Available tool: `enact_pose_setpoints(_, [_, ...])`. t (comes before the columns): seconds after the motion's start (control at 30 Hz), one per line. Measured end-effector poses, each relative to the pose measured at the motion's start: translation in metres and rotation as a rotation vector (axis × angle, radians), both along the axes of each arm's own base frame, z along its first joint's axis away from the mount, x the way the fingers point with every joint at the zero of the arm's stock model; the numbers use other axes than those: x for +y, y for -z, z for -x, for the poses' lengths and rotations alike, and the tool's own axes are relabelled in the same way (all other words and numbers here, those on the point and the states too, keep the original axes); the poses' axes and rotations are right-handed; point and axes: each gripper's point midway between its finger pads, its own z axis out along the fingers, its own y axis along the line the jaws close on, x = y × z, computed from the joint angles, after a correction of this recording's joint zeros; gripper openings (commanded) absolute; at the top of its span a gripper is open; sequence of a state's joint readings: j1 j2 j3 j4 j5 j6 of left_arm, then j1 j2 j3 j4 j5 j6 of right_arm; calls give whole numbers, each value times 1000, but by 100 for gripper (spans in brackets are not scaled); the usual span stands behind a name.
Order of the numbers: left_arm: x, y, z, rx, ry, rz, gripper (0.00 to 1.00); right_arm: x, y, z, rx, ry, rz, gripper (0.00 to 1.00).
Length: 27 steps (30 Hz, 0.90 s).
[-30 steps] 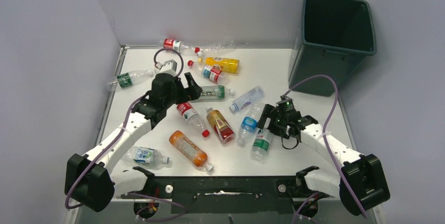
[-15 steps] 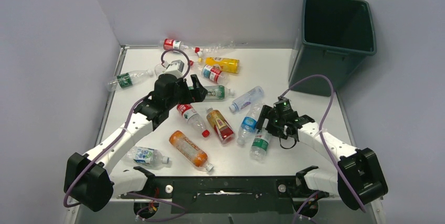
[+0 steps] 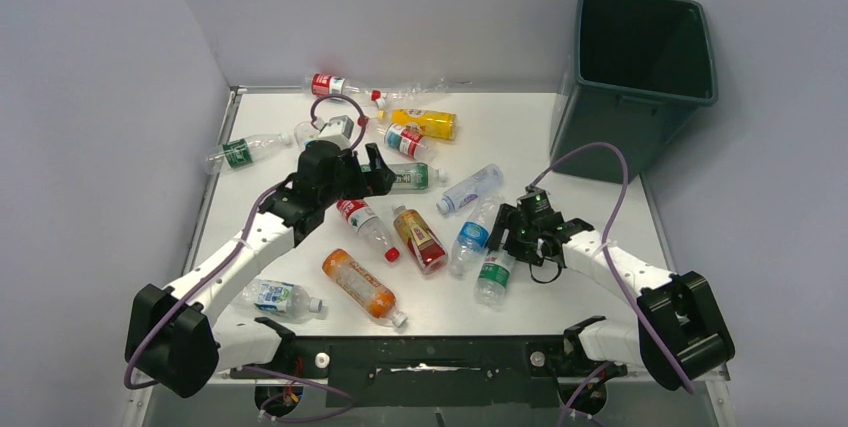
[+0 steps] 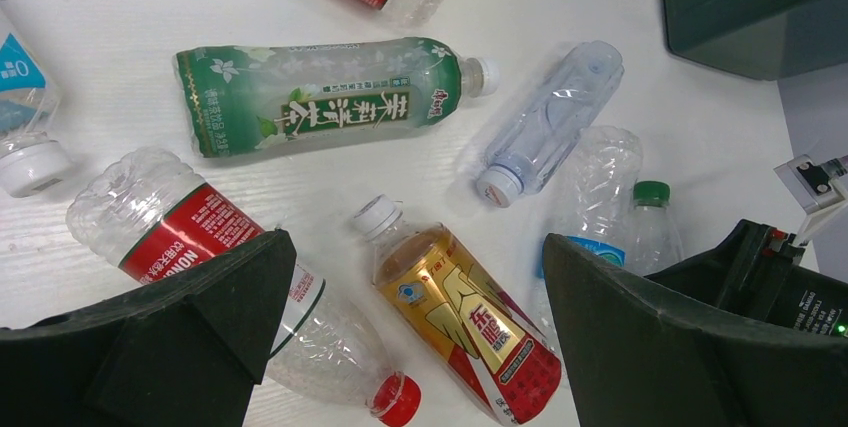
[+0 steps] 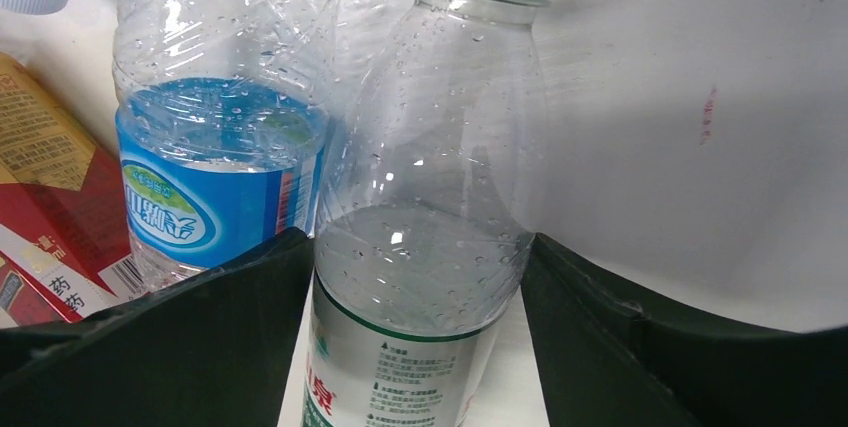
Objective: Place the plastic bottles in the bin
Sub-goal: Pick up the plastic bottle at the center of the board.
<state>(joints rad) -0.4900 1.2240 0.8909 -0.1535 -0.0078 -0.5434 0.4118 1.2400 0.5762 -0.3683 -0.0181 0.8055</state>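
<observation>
Green-capped clear bottle (image 5: 430,197) lies between the wide-open fingers (image 5: 200,337) of the right pincer (image 5: 420,247) — both just beside it. The left pincer (image 4: 415,240) is wide open too — holding nothing.

White-and-black arms (image 3: 225,262); purple cables (image 3: 598,145)

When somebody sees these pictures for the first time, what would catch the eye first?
Probably the many plastic bottles lying scattered across the white table, the orange bottle near the front brightest among them. Next, the tall dark green bin standing beside the table's far right corner. The right gripper straddles a green-capped bottle, jaws open.
</observation>
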Motion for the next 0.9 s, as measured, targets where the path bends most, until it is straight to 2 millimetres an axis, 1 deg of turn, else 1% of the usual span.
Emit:
enact_pose_setpoints(0.1, [0, 1, 0, 2, 1, -4, 98, 1, 0, 0, 0, -2, 0, 69])
enact_pose_setpoints(0.27, [2, 1, -1, -1, -9, -9, 98, 1, 0, -1, -5, -4, -2, 50])
enact_pose_setpoints(0.33, [3, 1, -2, -2, -15, -11, 98, 2, -1, -2, -10, -8, -2, 45])
enact_pose_setpoints(0.43, [3, 4, -3, 1, -22, -17, 98, 2, -3, -3, -15, -14, 2, 42])
enact_pose_setpoints(0.57, [3, 14, -6, 23, -28, -33, 98, -2, -8, -4, -12, -20, 28, 42])
enact_pose_setpoints(0.63, [3, 16, -6, 29, -28, -36, 98, -2, -15, -7, -26, -24, 35, 42])
enact_pose_setpoints(0.7, [3, 17, -7, 30, -28, -37, 98, -1, -26, -11, -51, -29, 38, 42])
enact_pose_setpoints(0.9, [4, 17, -7, 29, -31, -38, 98, 2, -66, -28, -152, -39, 35, 42])
